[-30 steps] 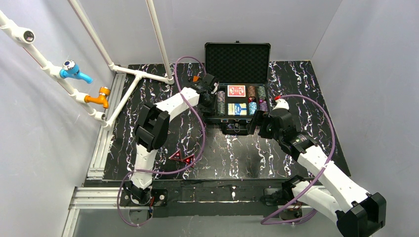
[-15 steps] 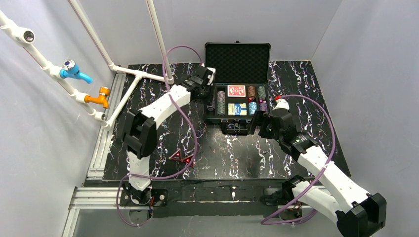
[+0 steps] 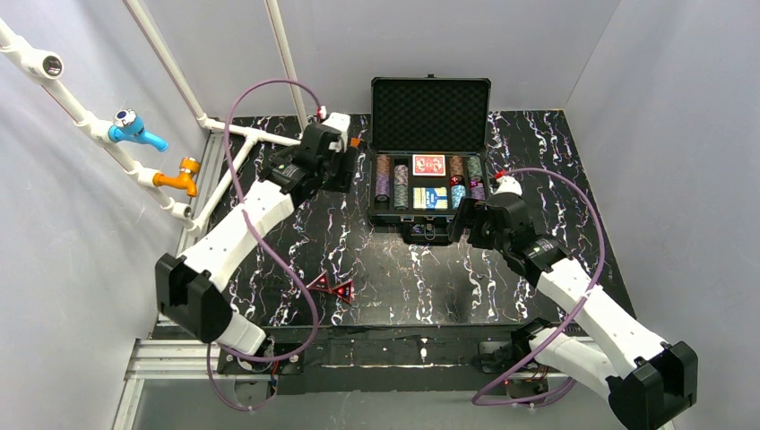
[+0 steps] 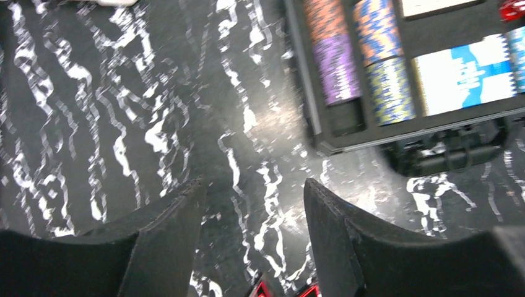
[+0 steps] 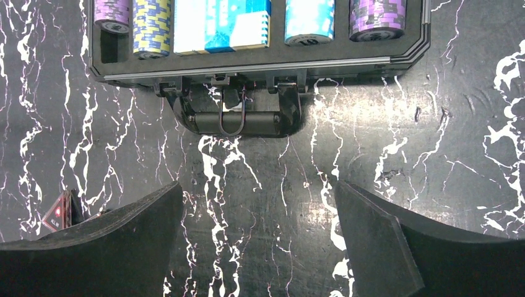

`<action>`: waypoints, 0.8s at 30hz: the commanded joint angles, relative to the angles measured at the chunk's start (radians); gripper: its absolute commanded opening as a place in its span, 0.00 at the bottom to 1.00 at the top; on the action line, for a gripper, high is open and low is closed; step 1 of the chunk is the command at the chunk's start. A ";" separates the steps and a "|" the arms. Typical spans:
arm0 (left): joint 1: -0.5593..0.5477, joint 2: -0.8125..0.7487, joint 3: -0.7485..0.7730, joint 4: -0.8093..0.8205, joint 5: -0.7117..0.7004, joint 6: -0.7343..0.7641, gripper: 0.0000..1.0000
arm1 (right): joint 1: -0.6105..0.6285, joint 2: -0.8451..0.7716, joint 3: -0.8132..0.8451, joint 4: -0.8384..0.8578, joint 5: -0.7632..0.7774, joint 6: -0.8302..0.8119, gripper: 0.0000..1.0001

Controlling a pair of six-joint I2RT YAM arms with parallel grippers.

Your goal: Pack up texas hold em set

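**Packing nearly done:** Your left gripper [image 4: 252, 184] hangs over the marbled table [image 3: 421, 278] just left of the open case [image 5: 260, 68]. Its jaws are partway apart with nothing between them. Your right gripper [image 5: 257, 185] hovers in front of the case's handle [image 5: 234, 121], spread wide and likewise empty.

The set is mostly home. Chip stacks [image 3: 401, 185] fill the outer columns of the tray, and the red deck [image 3: 429, 165] and blue deck [image 3: 431, 198] sit in the middle. The foam-lined lid [image 3: 430, 115] stands upright at the back. The two red triangles [image 3: 330, 286] lie out on the table, close together, well apart from the case and nearer the left arm's base.

Those triangles look like the job in hand. Carry the left gripper over them, take one at a time, and widen the jaws before you descend. They are small and low, and from above it is hard to say whether they lie flat or stand on edge. Settle that in the wrist view before you close.

Only the overhead view shows both triangles whole and the lid raised. The left wrist view catches just their red tips at its bottom edge, but it gives the closest look at a dark gap at the near end of the leftmost chip column. The right wrist view alone shows the handle plainly, with one triangle at its left edge.
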 commanded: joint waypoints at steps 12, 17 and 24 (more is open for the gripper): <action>0.025 -0.404 -0.341 0.276 -0.336 0.152 0.88 | -0.002 0.090 0.160 -0.037 0.032 -0.054 1.00; 0.025 -0.458 -0.398 0.341 -0.373 0.207 0.95 | -0.002 0.115 0.210 -0.049 0.046 -0.084 1.00; 0.025 -0.474 -0.406 0.363 -0.412 0.237 0.98 | -0.002 0.164 0.273 -0.029 -0.013 -0.154 1.00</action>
